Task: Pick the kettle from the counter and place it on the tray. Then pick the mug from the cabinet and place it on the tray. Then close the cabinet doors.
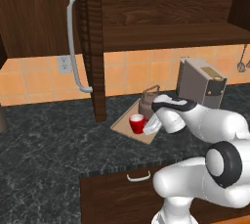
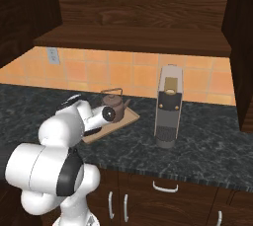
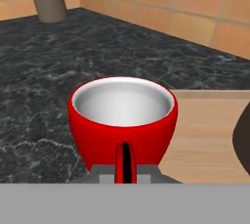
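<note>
From my remote station I note the cabinet door (image 1: 93, 47) at far left standing open, its white bar handle (image 1: 74, 42) facing me. Next right, the mug (image 1: 137, 123) sits upright on the near corner of the tray (image 1: 122, 120), which lies on the counter (image 1: 49, 140). My gripper (image 1: 152, 125) is pinched on the mug's handle. The kettle (image 1: 148, 101) stands on the tray just behind. The coffee machine stands rightmost.

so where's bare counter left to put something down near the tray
Open counter stretches left of the tray, beyond the open cabinet door. Crowded: the tray carries kettle and mug, gripper shut on its handle, coffee machine close right.
</note>
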Available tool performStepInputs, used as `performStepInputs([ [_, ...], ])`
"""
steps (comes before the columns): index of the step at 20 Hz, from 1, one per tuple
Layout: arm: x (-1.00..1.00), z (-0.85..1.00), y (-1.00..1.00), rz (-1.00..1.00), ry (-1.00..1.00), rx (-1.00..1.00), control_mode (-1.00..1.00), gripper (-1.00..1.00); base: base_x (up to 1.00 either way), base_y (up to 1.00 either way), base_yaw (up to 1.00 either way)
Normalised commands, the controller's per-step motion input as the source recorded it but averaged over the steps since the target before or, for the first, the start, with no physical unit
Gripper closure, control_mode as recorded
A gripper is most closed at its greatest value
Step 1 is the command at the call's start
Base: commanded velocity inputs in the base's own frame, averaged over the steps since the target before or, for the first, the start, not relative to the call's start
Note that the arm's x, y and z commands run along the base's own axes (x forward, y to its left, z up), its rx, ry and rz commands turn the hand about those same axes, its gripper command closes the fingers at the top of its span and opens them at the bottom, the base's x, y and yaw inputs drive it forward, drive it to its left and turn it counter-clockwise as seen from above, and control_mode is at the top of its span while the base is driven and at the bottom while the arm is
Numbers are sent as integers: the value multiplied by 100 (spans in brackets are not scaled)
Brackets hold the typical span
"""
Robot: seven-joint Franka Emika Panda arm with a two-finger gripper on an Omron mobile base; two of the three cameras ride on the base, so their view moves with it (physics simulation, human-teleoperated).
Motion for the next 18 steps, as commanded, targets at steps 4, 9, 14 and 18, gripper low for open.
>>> performStepInputs([
  [4,3,-12,0,0,0,0,-100,100,0,0,0],
  [9,5,-8,0,0,0,0,-100,100,0,0,0],
  [14,15,-3,0,0,0,0,-100,100,0,0,0],
  [18,16,-5,0,0,0,0,-100,100,0,0,0],
])
